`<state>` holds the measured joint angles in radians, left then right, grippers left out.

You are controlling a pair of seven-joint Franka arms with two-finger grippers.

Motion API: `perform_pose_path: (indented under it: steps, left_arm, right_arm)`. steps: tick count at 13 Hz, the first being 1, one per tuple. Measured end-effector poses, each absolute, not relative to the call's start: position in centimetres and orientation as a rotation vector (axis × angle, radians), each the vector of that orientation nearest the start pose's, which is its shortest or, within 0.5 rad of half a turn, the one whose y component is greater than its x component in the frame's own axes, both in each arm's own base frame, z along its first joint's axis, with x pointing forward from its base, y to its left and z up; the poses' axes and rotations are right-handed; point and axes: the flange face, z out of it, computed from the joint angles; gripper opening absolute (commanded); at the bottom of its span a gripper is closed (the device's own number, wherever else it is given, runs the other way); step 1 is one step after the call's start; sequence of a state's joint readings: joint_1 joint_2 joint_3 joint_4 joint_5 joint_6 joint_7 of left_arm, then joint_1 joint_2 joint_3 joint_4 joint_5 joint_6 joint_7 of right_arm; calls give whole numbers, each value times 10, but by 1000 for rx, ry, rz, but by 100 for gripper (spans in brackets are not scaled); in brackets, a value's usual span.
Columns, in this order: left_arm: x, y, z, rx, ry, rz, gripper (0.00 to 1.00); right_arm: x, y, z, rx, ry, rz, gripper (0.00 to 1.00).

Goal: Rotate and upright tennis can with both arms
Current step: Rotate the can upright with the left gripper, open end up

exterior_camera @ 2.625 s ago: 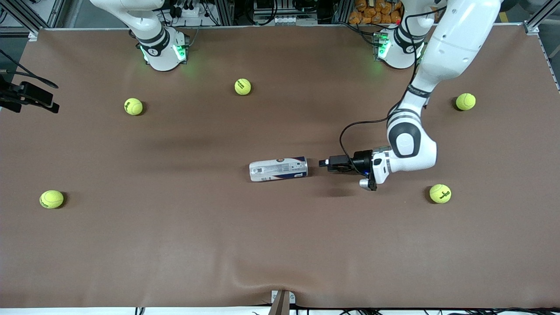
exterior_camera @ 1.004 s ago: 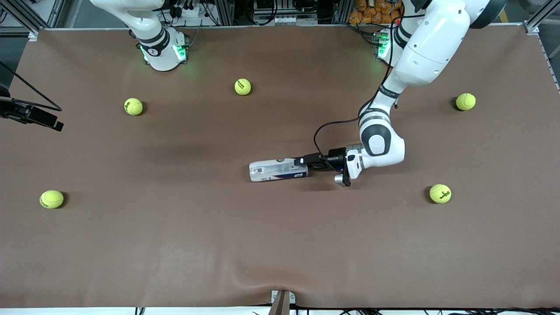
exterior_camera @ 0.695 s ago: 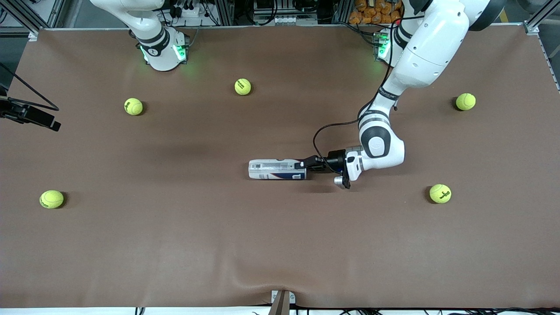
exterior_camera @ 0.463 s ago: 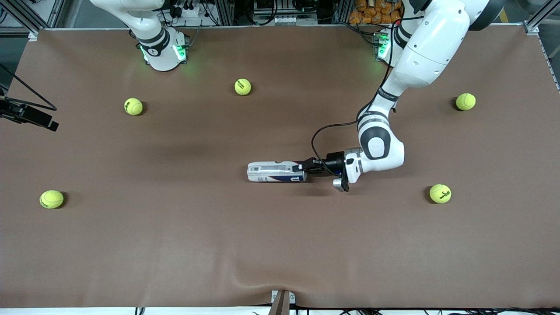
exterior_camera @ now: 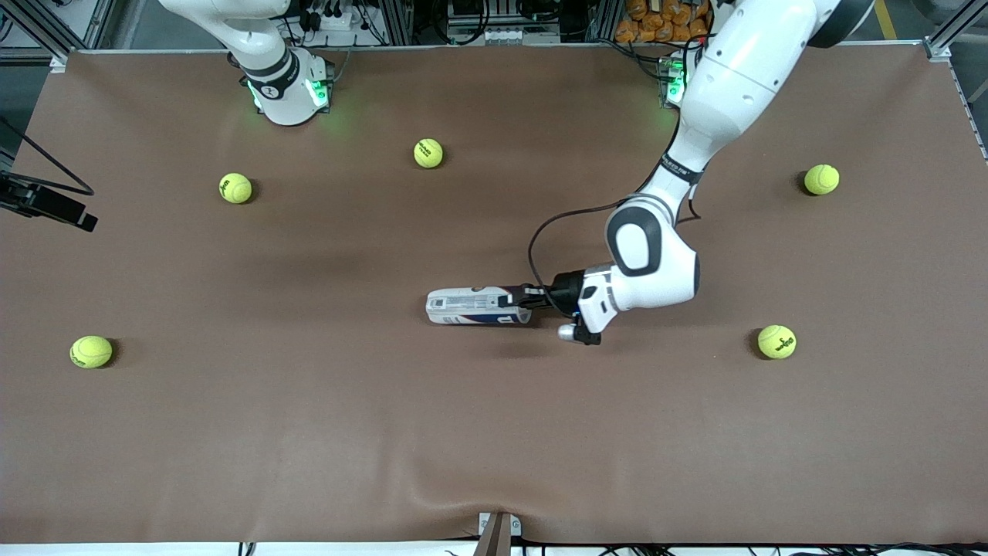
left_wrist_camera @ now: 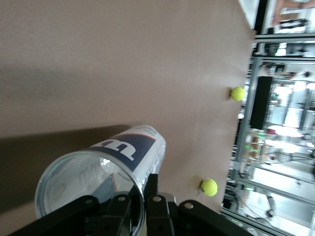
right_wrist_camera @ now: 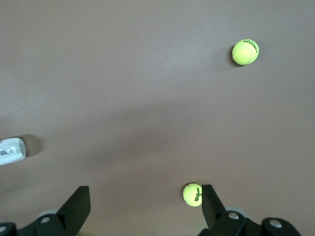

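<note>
Brown cloth covers the table (exterior_camera: 494, 432) wall to wall. Near to far, we note 2 tennis balls (exterior_camera: 91, 351) closest to the front camera, 1 toward each end. Next comes the tennis can (exterior_camera: 477, 306), on its side at mid-table, its open end toward the left arm's end of the table. We see the left gripper (exterior_camera: 531, 300) at that end, clamped on the rim: the left wrist view shows 1 finger inside the clear mouth (left_wrist_camera: 88, 187) and 1 outside, a detail the front view cannot resolve. Farther off lie 3 more balls. We find the right gripper (right_wrist_camera: 145, 199) in its own wrist view and at the front view's left edge, fingers wide apart and empty, waiting above the cloth.
</note>
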<state>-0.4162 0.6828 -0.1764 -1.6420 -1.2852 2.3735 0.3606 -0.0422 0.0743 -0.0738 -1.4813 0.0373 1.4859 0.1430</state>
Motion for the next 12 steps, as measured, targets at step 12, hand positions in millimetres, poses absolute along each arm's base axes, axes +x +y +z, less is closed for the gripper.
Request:
perform_pose_path:
  steps: [12]
  left_arm:
    - [542, -503, 398, 2880, 232, -54, 0]
  right_arm:
    - [565, -61, 619, -3083, 403, 106, 100]
